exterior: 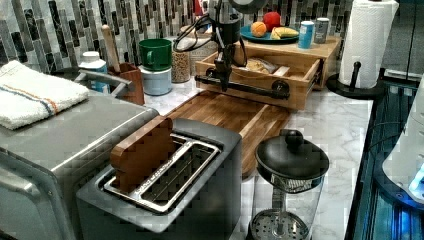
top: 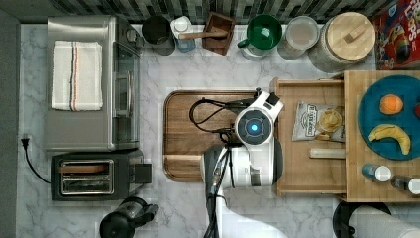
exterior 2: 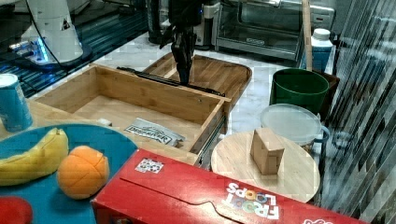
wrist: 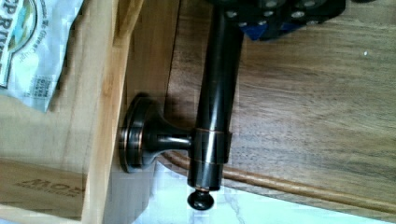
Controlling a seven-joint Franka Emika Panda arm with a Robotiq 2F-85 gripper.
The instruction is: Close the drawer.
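Observation:
The light-wood drawer (top: 307, 174) stands pulled far out from under the butcher-block top (top: 354, 148), over the dark tray. A chip bag (top: 318, 121) and a small pale stick (top: 327, 153) lie inside it. Its black bar handle (exterior: 252, 88) runs across the front, close up in the wrist view (wrist: 215, 98). My gripper (exterior: 222, 79) hangs straight down onto the handle, nearer the bar's end on the left view's left. In the right view the gripper (exterior 2: 183, 74) meets the handle (exterior 2: 149, 76) just outside the drawer's front wall (exterior 2: 154, 95). From above, my wrist (top: 253, 127) covers the handle.
A dark brown rounded tray (top: 193, 134) lies under and in front of the handle. A toaster (top: 94, 173), a toaster oven (top: 89, 84) and a glass press pot (exterior: 290, 165) stand beyond it. Mugs and jars (top: 264, 30) line the back wall. A paper towel roll (exterior: 367, 40) stands beside the drawer unit.

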